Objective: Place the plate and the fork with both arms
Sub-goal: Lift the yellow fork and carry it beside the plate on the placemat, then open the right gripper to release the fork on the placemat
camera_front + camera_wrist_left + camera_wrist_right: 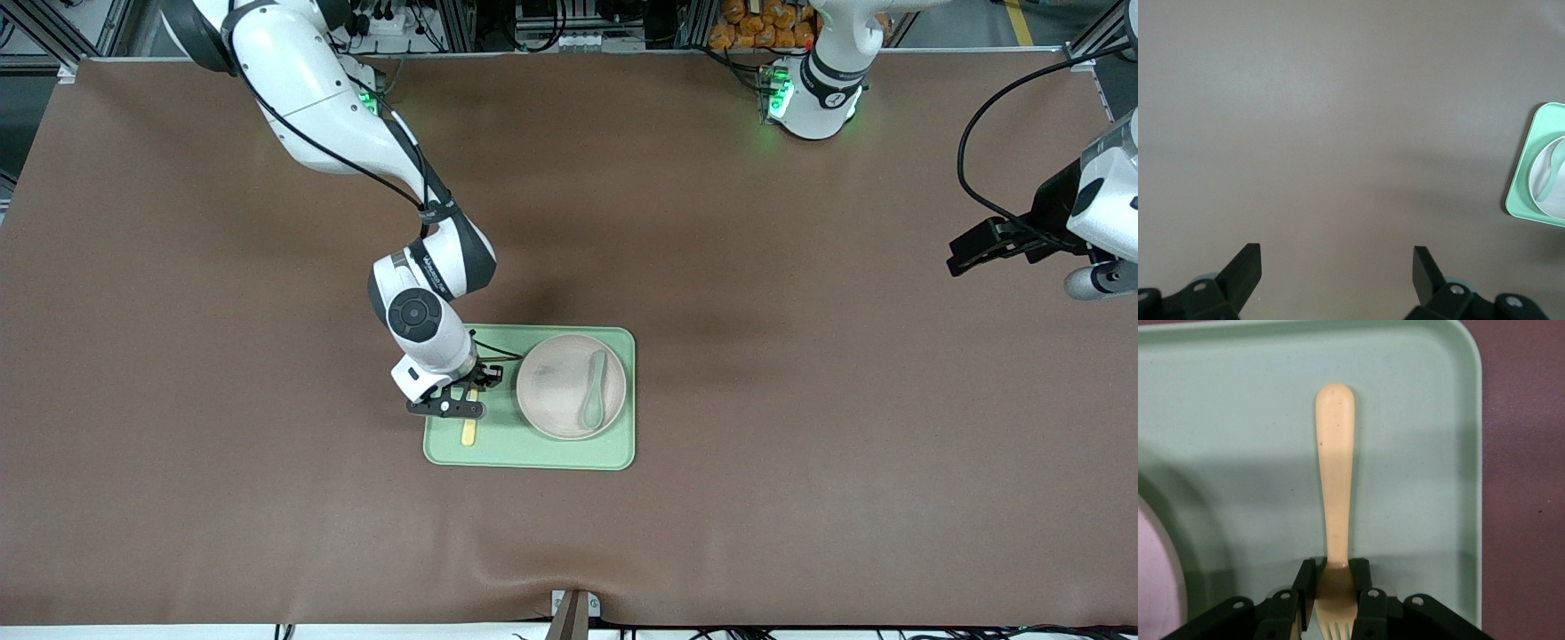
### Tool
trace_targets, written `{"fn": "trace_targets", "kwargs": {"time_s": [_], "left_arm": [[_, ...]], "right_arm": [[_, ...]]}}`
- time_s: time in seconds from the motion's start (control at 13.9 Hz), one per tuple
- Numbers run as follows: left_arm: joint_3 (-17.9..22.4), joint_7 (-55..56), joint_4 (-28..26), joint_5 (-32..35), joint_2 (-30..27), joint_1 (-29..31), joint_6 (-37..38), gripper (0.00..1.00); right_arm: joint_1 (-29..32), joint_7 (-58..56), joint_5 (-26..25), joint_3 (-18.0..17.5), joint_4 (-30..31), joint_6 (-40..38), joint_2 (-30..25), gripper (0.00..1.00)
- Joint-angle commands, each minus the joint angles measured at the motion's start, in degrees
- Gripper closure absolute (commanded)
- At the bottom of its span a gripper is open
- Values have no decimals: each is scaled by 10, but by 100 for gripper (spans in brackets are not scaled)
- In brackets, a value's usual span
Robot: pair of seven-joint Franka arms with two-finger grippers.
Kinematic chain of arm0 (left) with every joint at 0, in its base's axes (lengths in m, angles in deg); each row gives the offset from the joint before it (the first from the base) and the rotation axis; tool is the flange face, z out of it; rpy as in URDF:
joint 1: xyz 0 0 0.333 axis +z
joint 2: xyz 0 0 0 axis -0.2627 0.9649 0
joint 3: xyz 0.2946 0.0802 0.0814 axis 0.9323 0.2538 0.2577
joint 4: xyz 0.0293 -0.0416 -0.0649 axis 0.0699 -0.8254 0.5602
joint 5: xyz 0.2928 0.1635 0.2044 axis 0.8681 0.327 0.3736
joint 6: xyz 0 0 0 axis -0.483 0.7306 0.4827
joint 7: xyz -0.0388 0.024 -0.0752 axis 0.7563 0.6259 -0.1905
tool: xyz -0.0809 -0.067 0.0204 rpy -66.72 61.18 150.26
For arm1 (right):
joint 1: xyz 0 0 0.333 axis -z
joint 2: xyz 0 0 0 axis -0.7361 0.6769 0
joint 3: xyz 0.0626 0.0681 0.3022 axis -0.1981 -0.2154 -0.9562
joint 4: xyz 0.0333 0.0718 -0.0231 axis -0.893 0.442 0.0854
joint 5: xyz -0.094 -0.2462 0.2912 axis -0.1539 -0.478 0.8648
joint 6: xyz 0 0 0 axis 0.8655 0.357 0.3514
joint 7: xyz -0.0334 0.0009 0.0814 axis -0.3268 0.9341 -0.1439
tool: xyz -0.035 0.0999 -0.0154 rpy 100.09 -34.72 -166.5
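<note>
Tray [533, 453] holds plate [560, 391] with spoon [594, 391], plus fork [469, 431]

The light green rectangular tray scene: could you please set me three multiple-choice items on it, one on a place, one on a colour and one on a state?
1. Where does the grey-green plastic spoon lie?
A. On the bare brown table
B. On the round pale beige-pink plate
C. In the left gripper

2. What colour is the small plastic fork?
A. Yellow
B. Red
C. Black

3. How does the right gripper stand?
A. Wide open over the bare table
B. Closed on the spoon
C. Partly open about the fork's neck over the light green rectangular tray

Answers:
1 B: the front view shows the spoon inside the plate's rim.
2 A: the right wrist view shows a yellow handle on the tray.
3 C: its fingers sit on both sides of the fork near the tines. The left gripper waits open over bare table toward the left arm's end.
</note>
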Motion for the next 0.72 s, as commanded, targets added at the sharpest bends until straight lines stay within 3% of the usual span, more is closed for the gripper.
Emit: {"fn": "trace_targets", "kwargs": {"time_s": [0.0,0.07,0.36,0.65], "left_arm": [[-3,-11,-2,1,-2,3,4,0],[-3,-11,-1,1,-2,3,4,0],[-3,-11,-4,0,-1,3,4,0],[-3,-11,-3,0,-2,3,5,0]], "right_arm": [[7,-11,9,-4,20,1,-29,9],[7,-12,9,-5,13,-8,-33,0],[45,-13,15,-8,-78,-161,-64,0],[144,-32,26,-73,-129,-223,-123,0]]}}
